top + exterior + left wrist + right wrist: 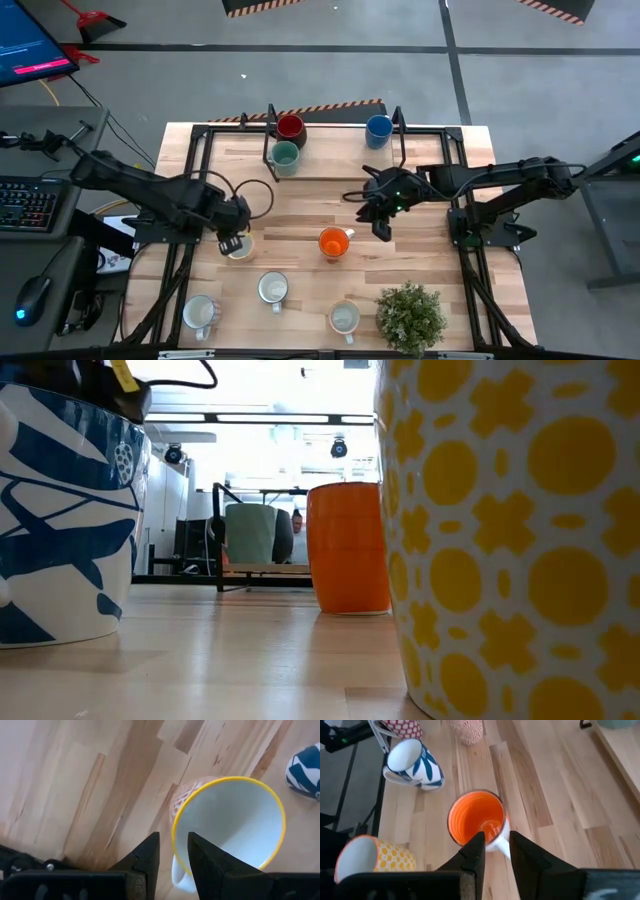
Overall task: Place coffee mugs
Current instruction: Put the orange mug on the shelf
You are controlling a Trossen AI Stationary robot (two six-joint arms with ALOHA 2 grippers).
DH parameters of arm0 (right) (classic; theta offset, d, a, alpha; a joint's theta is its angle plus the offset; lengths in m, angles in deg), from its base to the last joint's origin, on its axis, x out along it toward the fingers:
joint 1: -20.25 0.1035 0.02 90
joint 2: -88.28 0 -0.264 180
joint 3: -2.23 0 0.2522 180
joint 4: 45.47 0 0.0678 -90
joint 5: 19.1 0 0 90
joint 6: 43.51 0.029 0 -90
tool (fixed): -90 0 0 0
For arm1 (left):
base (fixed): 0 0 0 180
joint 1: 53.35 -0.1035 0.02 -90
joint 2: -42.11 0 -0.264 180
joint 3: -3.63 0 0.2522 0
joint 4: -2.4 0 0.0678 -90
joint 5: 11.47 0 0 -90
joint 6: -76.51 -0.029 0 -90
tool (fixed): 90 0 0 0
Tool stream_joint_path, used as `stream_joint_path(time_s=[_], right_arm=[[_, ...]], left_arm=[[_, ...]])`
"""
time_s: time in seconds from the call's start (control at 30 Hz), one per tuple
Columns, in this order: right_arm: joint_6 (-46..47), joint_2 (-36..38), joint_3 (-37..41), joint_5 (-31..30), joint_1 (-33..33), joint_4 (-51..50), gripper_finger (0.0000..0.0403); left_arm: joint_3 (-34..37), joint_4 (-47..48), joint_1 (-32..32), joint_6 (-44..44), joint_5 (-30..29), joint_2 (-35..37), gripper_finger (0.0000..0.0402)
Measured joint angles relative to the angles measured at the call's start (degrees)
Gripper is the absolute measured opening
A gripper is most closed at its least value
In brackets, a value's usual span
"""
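Note:
My left gripper (173, 847) (232, 241) hangs open by a narrow gap just over a white mug with a yellow rim and orange pattern (230, 825) (242, 250). One finger is over the mug's inside, the other outside its wall, by the handle (178, 876). My right gripper (497, 847) (380, 228), also narrowly open, hovers above and to the right of the orange mug (475, 817) (334, 242), whose white handle (501, 842) shows between the fingers. Both mugs stand upright on the table. The dark red (290, 127), teal (284, 157) and blue (378, 129) mugs stand at the far side.
Three more patterned white mugs stand near the table's near edge (272, 289) (200, 312) (344, 318). A green potted plant (410, 316) sits at the near right. Black frame rails (268, 135) (400, 135) rise beside the far mugs. Bare wood lies between the two grippers.

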Motion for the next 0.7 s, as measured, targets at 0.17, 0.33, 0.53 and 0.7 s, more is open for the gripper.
stream_joint_path(time_s=[0.17,0.33,0.53,0.7], right_arm=[[0.0,0.0,0.0,0.0,0.0,-2.2,0.0068],[0.0,0.0,0.0,0.0,0.0,-3.7,0.0068],[0.0,0.0,0.0,0.1,0.0,-4.0,0.0068],[2.1,-0.8,0.0,-0.6,0.0,-4.0,0.0068]], left_arm=[[0.0,-1.4,0.0,-1.3,0.4,-2.9,0.0090],[0.0,-1.5,0.0,-2.2,0.4,-5.0,0.0090],[0.0,-2.7,0.0,-3.6,0.4,-6.9,0.0090],[0.0,-2.7,0.0,-2.9,0.4,-6.6,0.0090]])
